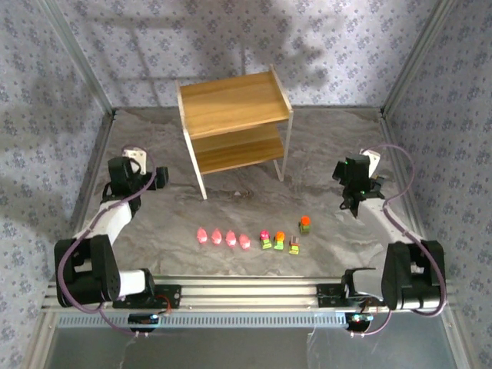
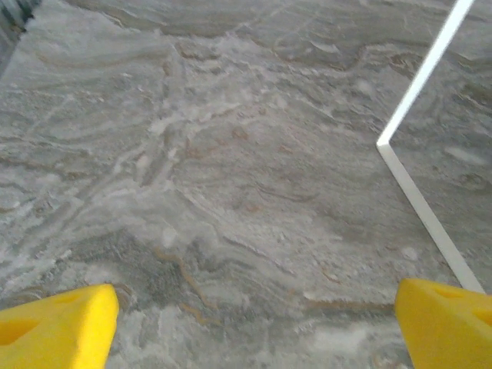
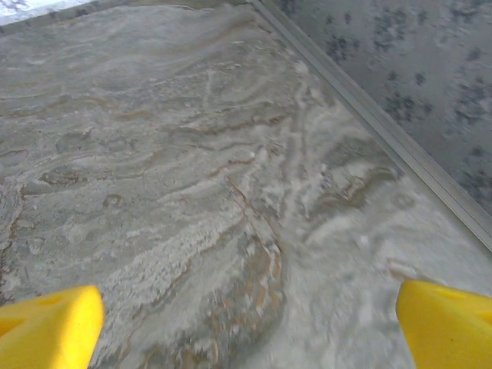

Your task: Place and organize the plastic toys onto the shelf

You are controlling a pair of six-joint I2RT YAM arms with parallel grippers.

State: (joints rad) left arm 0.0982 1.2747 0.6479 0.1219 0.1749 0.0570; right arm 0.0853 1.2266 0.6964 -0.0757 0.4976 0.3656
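Currently the plastic toys (image 1: 244, 241) line the table (image 1: 330, 146) before the shelf (image 1: 231, 104) (both arms' jaws apart).

The left arm (image 1: 115, 219) and the right arm (image 1: 407, 273) are made of chunky black joints with white parts in between. A thin purple cable (image 1: 55, 277) loops along each arm. The left gripper (image 2: 254, 327) and the right gripper (image 3: 250, 327) have bright yellow fingers (image 2: 58, 327) with smooth, slanted tips.
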